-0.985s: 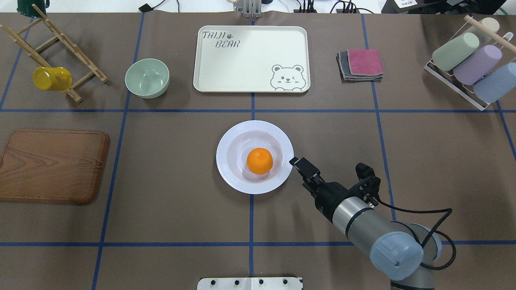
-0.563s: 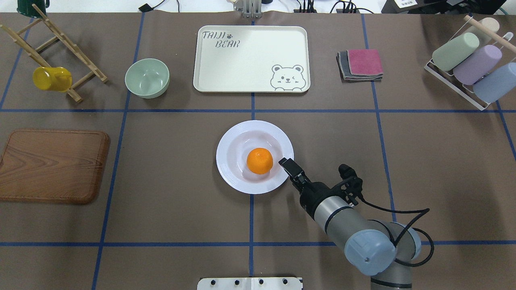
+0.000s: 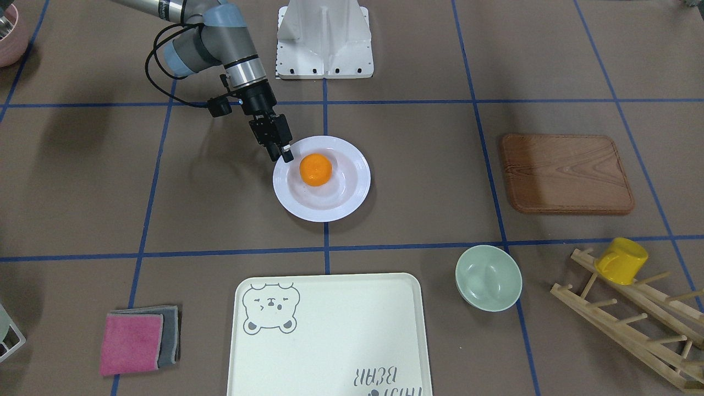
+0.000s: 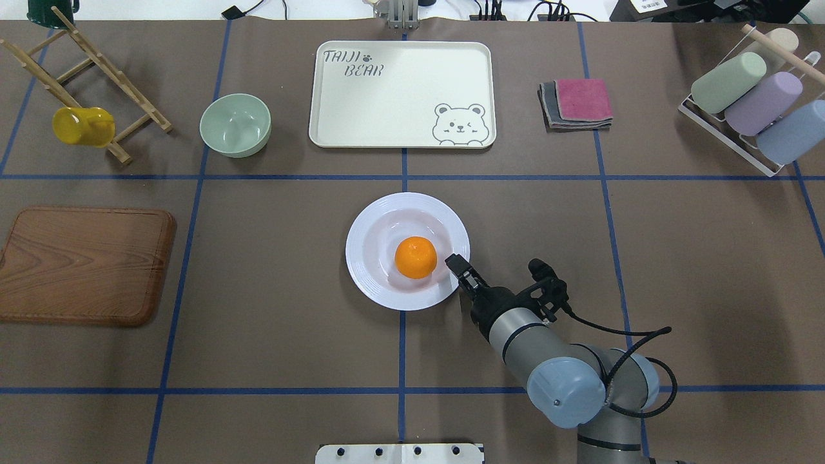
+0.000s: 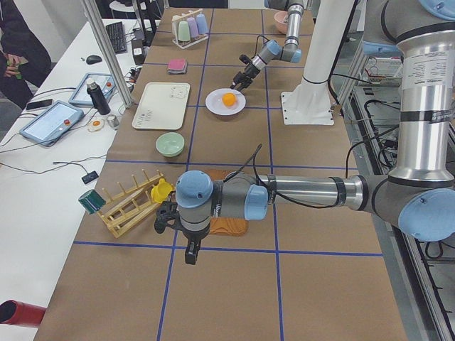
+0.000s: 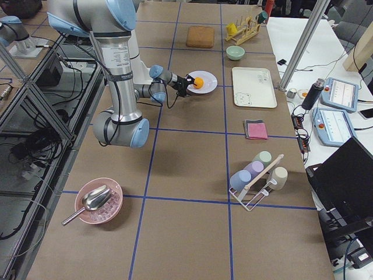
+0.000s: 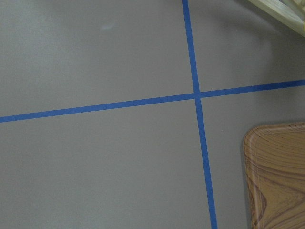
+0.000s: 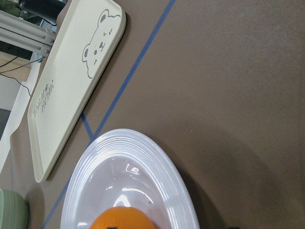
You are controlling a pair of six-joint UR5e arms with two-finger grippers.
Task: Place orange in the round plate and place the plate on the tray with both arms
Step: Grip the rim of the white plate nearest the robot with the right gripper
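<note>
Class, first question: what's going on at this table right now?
The orange lies in the round plate, which sits mid-table, apart from the tray. The right gripper has its tips at the plate's rim on the robot's side, beside the orange; whether it grips the rim I cannot tell. The left gripper hangs pointing down near the wooden board, far from the plate. The plate's move to the tray is not yet done.

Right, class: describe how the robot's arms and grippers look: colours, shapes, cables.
Both arms are silver-grey metal tubes with light-blue joint caps. On the right arm, the right gripper is slim and black, and a black cable loops beside the wrist. The left arm matches, and the left gripper is black too.
</note>
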